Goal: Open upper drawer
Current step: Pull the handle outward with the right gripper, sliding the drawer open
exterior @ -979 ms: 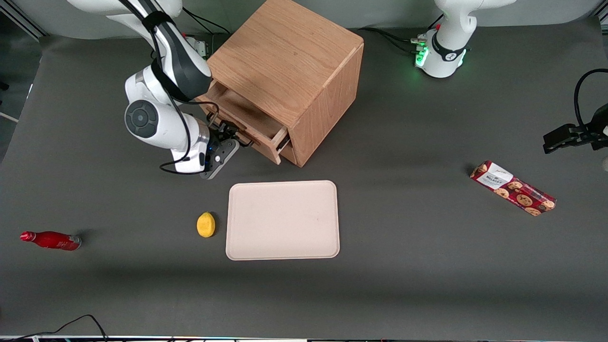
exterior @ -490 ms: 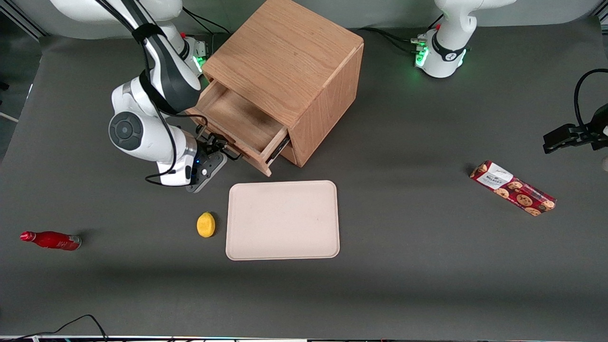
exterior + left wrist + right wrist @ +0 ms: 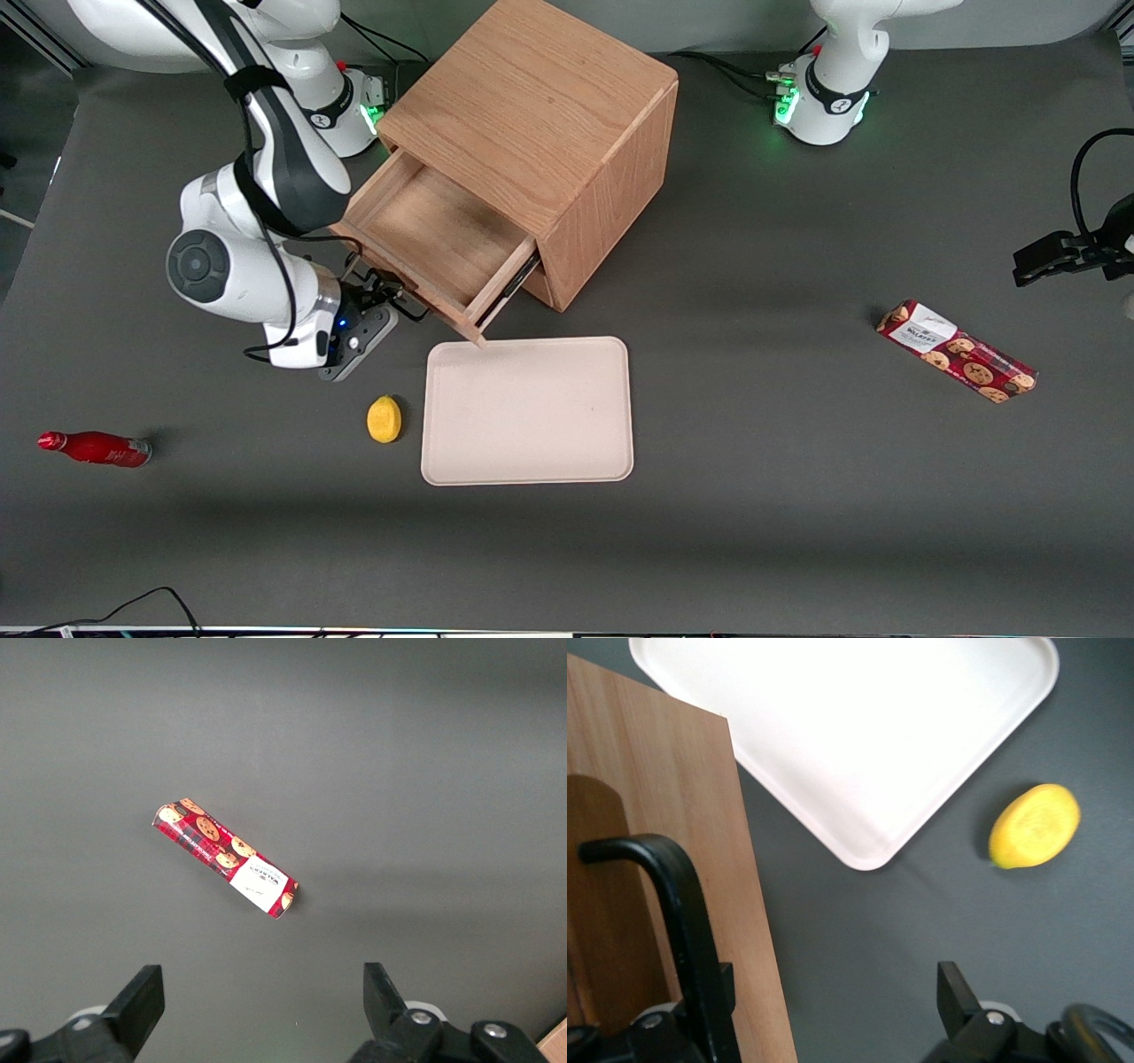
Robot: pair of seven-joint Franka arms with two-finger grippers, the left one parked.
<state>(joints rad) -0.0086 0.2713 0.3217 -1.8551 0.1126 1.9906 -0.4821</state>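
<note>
The oak cabinet point(image 3: 532, 97) stands at the back of the table. Its upper drawer point(image 3: 434, 235) is pulled well out, and its bare wooden inside shows. My right gripper point(image 3: 390, 299) is at the drawer's front panel, well above the table. In the right wrist view the gripper point(image 3: 833, 992) is open with its fingers wide apart. The drawer front point(image 3: 656, 797) and its black bar handle point(image 3: 678, 895) lie right beside one finger point(image 3: 718, 1010). The bottom drawer is hidden under the upper one.
A cream tray point(image 3: 527, 412) lies just in front of the drawer's corner and shows in the right wrist view point(image 3: 859, 718). A yellow lemon point(image 3: 384, 418) lies beside it. A red bottle point(image 3: 93, 448) lies toward the working arm's end. A cookie box point(image 3: 957, 351) lies toward the parked arm's end.
The upper drawer has slid much farther out of the cabinet. My gripper has moved with its front, nearer to the front camera and toward the working arm's end.
</note>
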